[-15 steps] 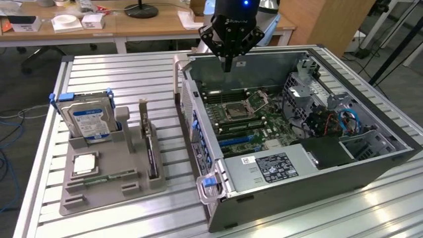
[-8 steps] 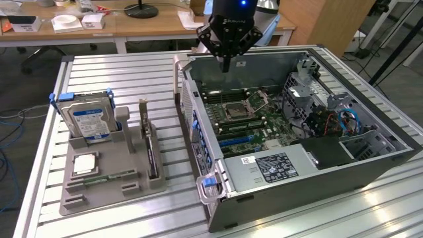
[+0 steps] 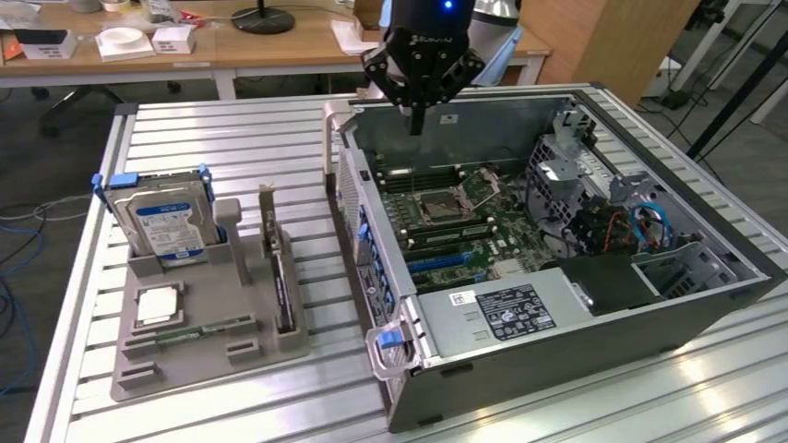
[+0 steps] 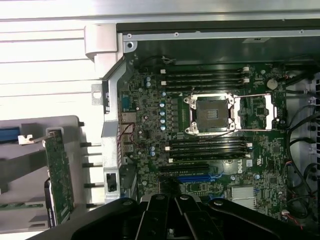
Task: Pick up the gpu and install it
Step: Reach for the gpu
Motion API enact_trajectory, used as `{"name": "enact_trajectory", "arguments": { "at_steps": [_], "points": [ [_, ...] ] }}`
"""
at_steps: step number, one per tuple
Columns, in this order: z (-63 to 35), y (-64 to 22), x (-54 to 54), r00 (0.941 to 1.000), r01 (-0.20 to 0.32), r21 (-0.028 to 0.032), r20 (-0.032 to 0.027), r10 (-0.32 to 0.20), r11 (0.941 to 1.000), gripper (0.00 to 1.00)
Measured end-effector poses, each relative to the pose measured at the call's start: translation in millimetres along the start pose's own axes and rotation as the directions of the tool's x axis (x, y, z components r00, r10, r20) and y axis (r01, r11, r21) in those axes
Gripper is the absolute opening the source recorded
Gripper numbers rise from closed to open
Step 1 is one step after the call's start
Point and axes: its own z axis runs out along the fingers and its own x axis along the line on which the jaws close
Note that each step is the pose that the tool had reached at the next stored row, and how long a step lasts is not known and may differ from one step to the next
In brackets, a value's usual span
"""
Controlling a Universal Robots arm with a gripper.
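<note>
Overhead, clenched tool hovers empty; slatted metal table below; wooden desks behind.

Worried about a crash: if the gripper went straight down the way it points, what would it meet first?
Most likely the motherboard inside the open computer case, below the shut gripper. Which part of the board is hard to judge.
</note>
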Motion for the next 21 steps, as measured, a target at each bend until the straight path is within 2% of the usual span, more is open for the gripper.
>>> {"name": "enact_trajectory", "arguments": {
  "at_steps": [21],
  "points": [
    [-0.3,-0.8,11.6,1.0,0.0,0.0,0.0001,0.0,1.0,0.11]
  ]
}}
